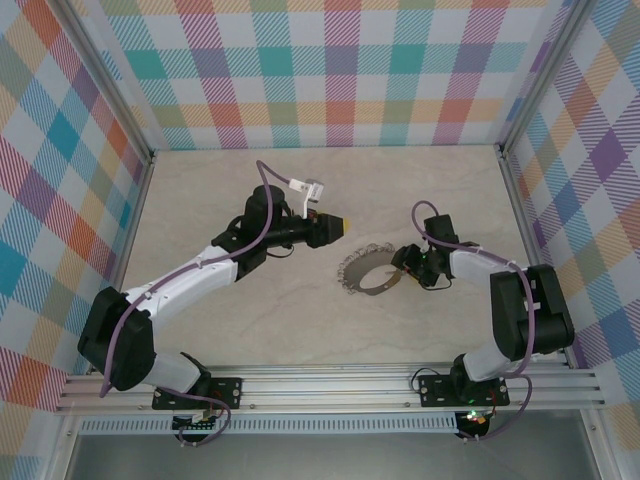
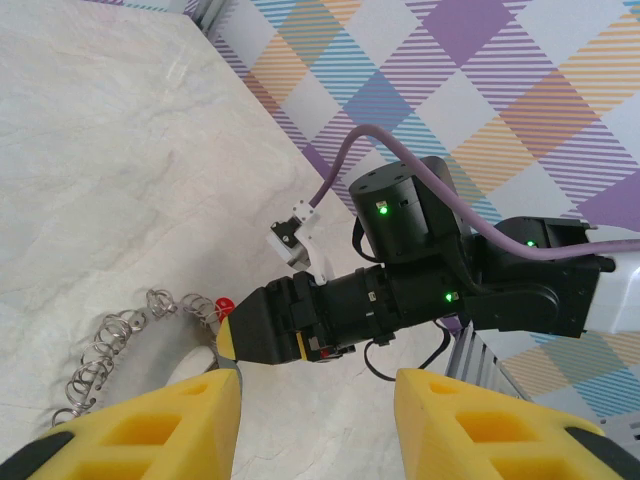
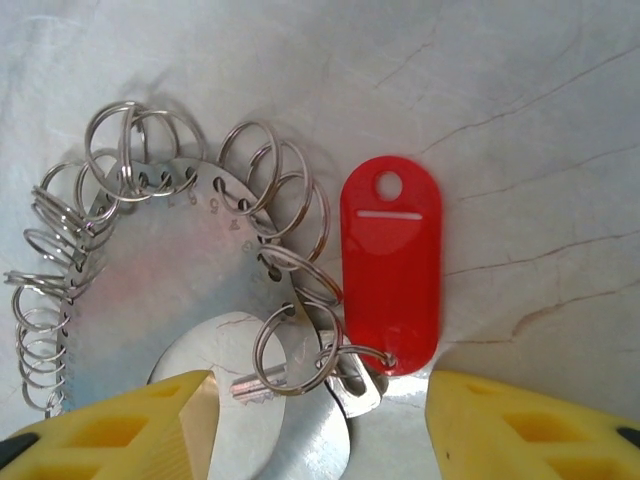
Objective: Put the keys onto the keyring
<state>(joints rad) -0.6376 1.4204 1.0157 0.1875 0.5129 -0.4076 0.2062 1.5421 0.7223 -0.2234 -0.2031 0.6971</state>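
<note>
Keys [image 3: 355, 392]: judged light and slippery; best taken by the stiff red tag [image 3: 390, 270].
Keyring [image 3: 150, 290]: judged rigid, thin.
Right hand [image 3: 318, 425]: spread, nothing pinched.
Left hand [image 2: 318, 425]: spread, empty.

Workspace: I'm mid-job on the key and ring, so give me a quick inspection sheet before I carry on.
Surface: pale marble-look table, flat and veined.
Job's things: keyring lies flat near the centre. The red tag and its key lie beside it, overlapping an edge loop; cannot tell whether they are hooked on.
Clutter: nothing seen.
Grippers: right gripper is low over the key, jaws open astride it. Left gripper is raised nearby, jaws open, holding nothing.
Cables: purple cable looped over each wrist, off the table.
Surroundings: plaid walls on three sides; aluminium rail at the near edge.
</note>
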